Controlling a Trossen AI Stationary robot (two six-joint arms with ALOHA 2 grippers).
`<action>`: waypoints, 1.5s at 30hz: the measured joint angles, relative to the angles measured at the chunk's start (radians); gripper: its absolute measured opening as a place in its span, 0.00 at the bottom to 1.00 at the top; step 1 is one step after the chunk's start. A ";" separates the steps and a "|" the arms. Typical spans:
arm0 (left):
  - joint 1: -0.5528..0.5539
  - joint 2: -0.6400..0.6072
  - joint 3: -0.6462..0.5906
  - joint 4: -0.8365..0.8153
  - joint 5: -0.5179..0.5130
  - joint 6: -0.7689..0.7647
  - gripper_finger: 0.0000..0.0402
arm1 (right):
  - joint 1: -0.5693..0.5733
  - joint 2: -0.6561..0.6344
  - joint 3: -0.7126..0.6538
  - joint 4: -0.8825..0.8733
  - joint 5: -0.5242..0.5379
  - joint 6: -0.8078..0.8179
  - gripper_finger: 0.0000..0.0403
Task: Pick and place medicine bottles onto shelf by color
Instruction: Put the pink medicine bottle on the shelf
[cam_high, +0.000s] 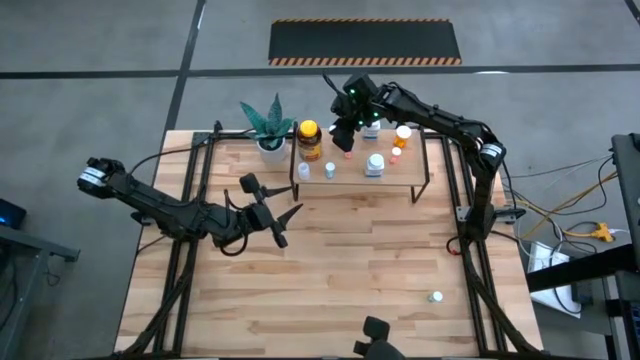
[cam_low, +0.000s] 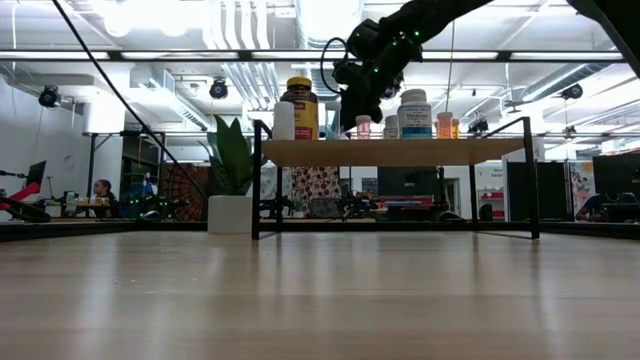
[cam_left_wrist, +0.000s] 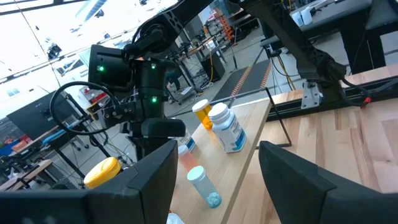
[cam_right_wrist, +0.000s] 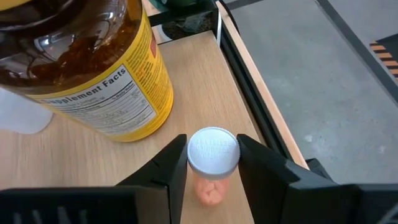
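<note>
Straddling a white-capped pink vial (cam_right_wrist: 211, 163) on the shelf (cam_right_wrist: 74, 162) — right gripper (cam_right_wrist: 212, 167) parted, contact unclear.

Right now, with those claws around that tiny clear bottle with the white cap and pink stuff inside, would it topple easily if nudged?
Probably. The tiny clear white-capped bottle stands upright on the light-wood shelf, narrow and taller than wide, so a sideways nudge could tip it. Round-bodied, it might then roll. It looks light, and the right gripper brackets its cap closely.

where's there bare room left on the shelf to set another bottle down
The shelf is bare along its front right edge, between the blue-label bottle and the right legs. The left half is crowded: amber bottle, small bottles, and the right gripper around a pink-filled bottle.
</note>
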 joint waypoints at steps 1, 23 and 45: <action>0.000 0.000 0.000 0.000 0.000 0.000 0.52 | 0.000 0.000 0.000 -0.001 -0.001 0.000 0.30; 0.001 0.000 0.000 0.000 0.000 0.000 0.52 | 0.000 0.001 0.005 -0.027 0.000 -0.007 0.32; 0.001 0.000 0.000 0.000 0.000 0.000 0.52 | 0.000 -0.021 0.121 -0.268 0.108 -0.088 0.03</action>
